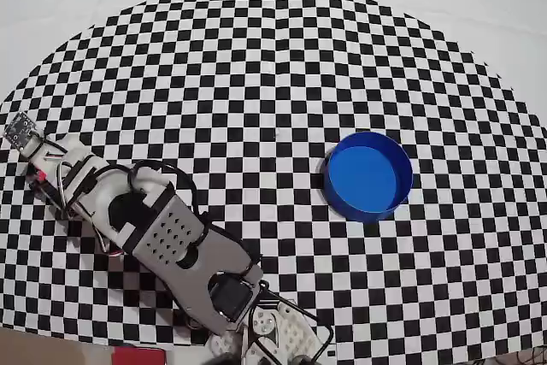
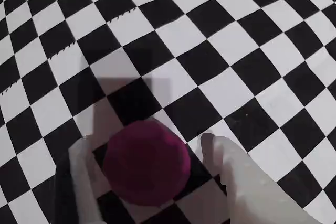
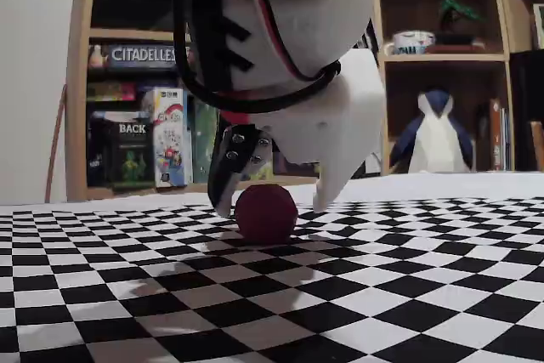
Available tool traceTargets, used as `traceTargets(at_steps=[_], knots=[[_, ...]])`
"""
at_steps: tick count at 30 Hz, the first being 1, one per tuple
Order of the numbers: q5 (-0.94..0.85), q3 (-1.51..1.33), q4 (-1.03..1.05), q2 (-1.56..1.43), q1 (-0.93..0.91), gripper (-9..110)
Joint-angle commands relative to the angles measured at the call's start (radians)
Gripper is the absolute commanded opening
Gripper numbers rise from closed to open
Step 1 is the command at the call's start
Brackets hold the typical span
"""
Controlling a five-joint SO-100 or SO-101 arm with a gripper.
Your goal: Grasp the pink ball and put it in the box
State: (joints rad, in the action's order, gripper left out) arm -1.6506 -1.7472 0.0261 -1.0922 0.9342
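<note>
Now the gripper (image 3: 274, 207) sits partly open around the pink ball (image 3: 266, 213), low in the fixed view; next it must squeeze, then carry it to the box (image 1: 368, 176).

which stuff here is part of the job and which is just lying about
Job: pink ball, blue box, gripper straddling the ball, jaws open.
Lying about: board games and penguin plush on the shelves, checkered cloth.

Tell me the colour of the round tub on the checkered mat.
Bright blue tub, inside and out; clearest in the overhead view.
</note>
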Motion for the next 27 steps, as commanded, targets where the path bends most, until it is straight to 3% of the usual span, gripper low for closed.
traceTargets(at_steps=[1,16,27], knots=[[-0.009,0.037,0.003,-0.006,0.011,18],[-0.009,0.037,0.003,-0.003,0.011,0],[-0.006,0.025,0.023,-0.060,0.000,0]])
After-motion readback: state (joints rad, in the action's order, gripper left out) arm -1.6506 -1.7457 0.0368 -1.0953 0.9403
